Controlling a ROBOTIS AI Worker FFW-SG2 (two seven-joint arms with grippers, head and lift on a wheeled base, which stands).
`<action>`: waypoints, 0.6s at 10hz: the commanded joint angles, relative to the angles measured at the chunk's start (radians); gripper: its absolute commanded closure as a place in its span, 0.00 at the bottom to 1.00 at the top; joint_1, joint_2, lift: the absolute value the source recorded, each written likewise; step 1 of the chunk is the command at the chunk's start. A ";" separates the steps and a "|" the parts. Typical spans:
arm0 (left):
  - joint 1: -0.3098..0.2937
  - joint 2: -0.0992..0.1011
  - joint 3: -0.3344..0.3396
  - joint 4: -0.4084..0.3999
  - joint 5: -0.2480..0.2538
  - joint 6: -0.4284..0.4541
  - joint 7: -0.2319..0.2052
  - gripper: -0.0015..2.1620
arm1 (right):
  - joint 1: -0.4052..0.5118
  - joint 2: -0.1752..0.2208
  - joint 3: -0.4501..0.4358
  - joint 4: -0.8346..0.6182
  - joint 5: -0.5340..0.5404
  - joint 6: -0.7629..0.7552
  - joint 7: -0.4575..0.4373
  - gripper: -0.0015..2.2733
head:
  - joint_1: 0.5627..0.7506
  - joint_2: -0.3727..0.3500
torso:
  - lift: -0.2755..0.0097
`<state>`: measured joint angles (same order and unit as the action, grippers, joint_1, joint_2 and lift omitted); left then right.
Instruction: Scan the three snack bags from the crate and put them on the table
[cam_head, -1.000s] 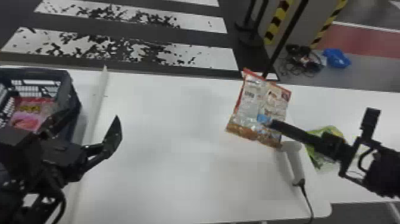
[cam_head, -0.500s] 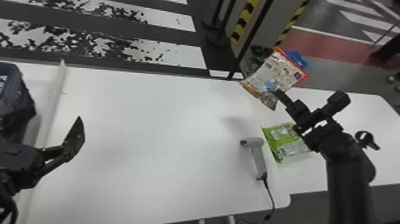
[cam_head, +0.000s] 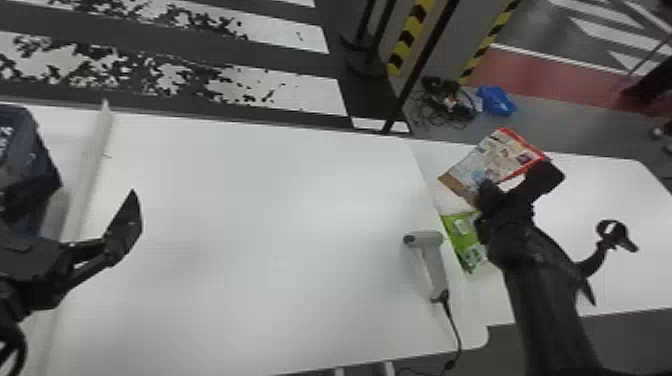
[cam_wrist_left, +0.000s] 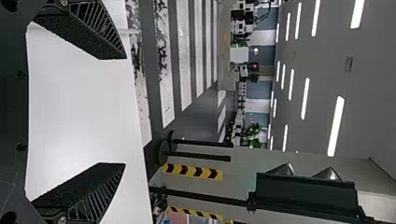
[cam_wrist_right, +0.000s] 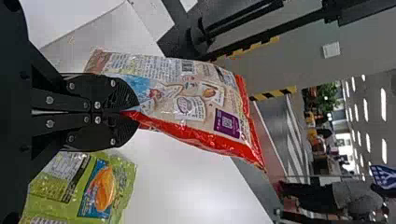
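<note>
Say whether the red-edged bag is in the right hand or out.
In: the right hand pinches the red-edged bag by one edge, fingers together.

Open room spans the white surface (cam_head: 270, 215) between the left pincer (cam_head: 94, 187) and the scanner (cam_head: 434, 265); the crate (cam_head: 22, 145) blocks the left side, the scanner's cord (cam_head: 455, 327) and the green bag (cam_head: 462, 240) the right

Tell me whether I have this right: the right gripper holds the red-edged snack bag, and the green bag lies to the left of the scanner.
Wrong side: the head view shows the green bag to the right of the scanner. The right gripper does hold the red-edged snack bag.
</note>
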<state>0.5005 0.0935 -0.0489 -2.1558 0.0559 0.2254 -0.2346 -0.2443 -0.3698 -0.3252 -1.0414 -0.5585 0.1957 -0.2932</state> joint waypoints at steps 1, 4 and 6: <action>0.004 0.003 0.000 -0.007 0.004 -0.002 0.000 0.02 | -0.007 0.000 0.012 0.060 0.022 -0.071 -0.032 0.94 | 0.70 0.03 | 0.64; 0.010 0.005 -0.003 -0.032 0.001 0.019 -0.002 0.02 | 0.028 -0.008 -0.005 0.004 -0.027 0.138 -0.041 0.24 | 0.70 0.03 | 0.64; 0.019 0.002 -0.012 -0.056 -0.004 0.022 0.000 0.02 | 0.096 -0.003 -0.046 -0.134 -0.109 0.368 -0.015 0.00 | 0.70 0.03 | 0.64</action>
<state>0.5170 0.0963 -0.0585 -2.2048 0.0525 0.2468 -0.2350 -0.1722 -0.3766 -0.3592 -1.1289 -0.6424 0.4967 -0.3084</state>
